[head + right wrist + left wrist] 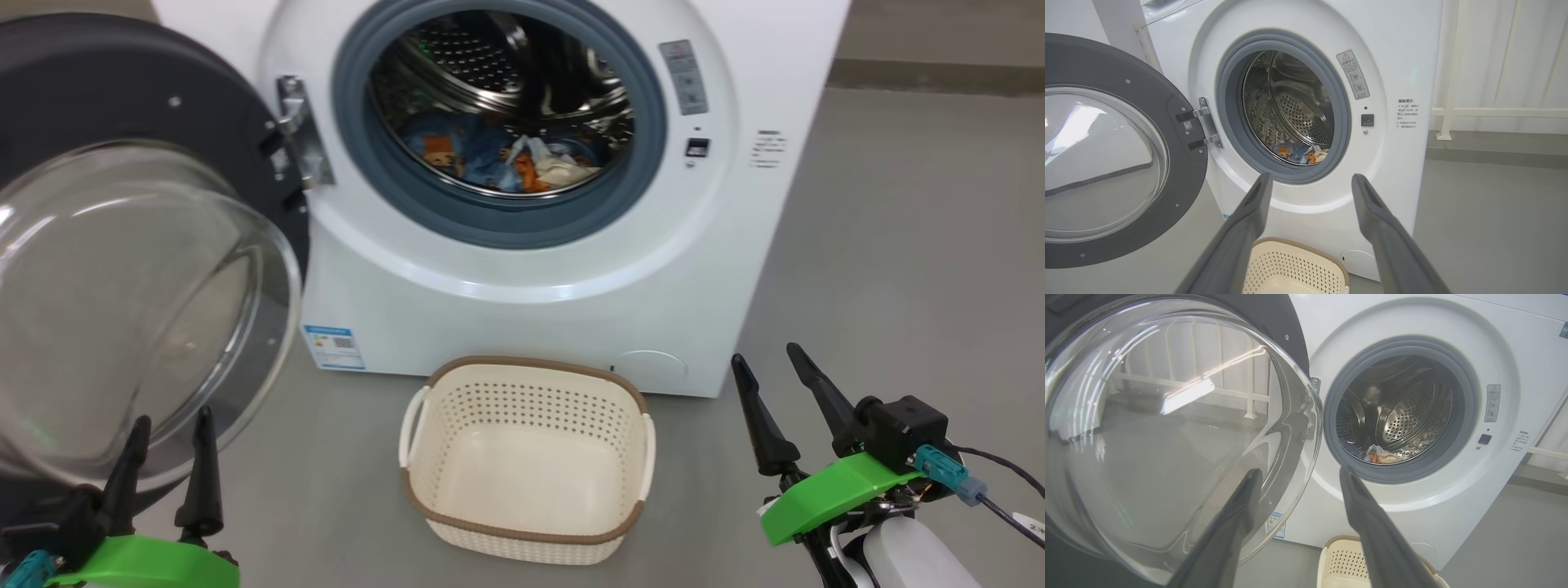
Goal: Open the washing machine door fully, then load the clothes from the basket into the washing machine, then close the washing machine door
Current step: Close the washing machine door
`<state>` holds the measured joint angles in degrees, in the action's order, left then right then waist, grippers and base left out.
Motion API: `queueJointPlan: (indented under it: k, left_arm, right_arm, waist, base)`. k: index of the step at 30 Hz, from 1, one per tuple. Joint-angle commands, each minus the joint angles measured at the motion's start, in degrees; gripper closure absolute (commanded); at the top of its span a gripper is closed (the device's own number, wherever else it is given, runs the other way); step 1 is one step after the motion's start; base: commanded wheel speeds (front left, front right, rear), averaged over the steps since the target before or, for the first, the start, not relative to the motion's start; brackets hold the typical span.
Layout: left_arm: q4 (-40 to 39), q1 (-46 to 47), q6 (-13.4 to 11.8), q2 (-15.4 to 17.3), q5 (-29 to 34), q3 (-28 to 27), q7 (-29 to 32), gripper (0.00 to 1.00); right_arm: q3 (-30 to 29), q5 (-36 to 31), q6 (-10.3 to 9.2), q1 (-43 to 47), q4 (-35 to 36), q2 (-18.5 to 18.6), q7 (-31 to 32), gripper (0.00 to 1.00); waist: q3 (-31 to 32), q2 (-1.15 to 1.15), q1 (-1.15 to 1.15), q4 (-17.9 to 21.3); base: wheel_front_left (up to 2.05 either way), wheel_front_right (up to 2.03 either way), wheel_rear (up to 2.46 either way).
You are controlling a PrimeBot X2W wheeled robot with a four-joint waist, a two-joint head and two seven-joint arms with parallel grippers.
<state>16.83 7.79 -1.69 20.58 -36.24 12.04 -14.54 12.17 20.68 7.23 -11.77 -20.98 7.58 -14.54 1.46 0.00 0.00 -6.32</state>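
Straight ahead at 12 o'clock in the head view, the big white boxy front-loading washing machine [531, 269] stands with its large round black-ringed glass door [122, 106] swung wide at 9 o'clock. Light blue bear-printed clothes [506, 159] with a cream piece lie in the steel drum [490, 57]. The small cream-white perforated plastic basket [522, 366] sits on the floor between the claws. The left gripper [171, 418] at 7 o'clock points up, fingers apart, near the door's glass. The right gripper [765, 354] at 4 o'clock leans toward 11, fingers apart, well clear of the basket.

Left wrist view: spread fingers, door at 9 o'clock, clothes at 3, basket at 6.

Right wrist view: spread fingers, clothes at 12 beyond the tips, door at 9, basket at 6.
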Motion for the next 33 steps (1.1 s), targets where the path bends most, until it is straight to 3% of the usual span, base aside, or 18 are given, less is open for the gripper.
queueJointPlan:
  k: [1,13,33]
  left_arm:
    - [-1.06,1.26,-0.59,2.05,0.43,-2.10,0.00,0.00]
    - [-1.54,0.48,-4.49,2.38,2.60,-1.21,0.70,0.00]
    - [-3.67,-0.33,-6.97,3.58,3.27,-1.26,1.38,0.00]
  right_arm:
    - [1.02,0.61,0.25,-0.41,1.13,0.29,-0.46,0.00]
    - [1.46,1.26,0.25,-0.22,0.65,0.30,-0.46,0.00]
    - [2.00,1.94,0.25,0.09,0.55,0.18,-0.46,0.00]
  waist:
    - [0.47,0.00,0.00,-2.59]
    - [1.55,0.00,0.00,-10.52]
    - [2.29,0.00,0.00,-20.34]
  base:
    - [0.00,0.00,0.00]
    - [0.00,0.00,0.00]
    - [0.00,0.00,0.00]
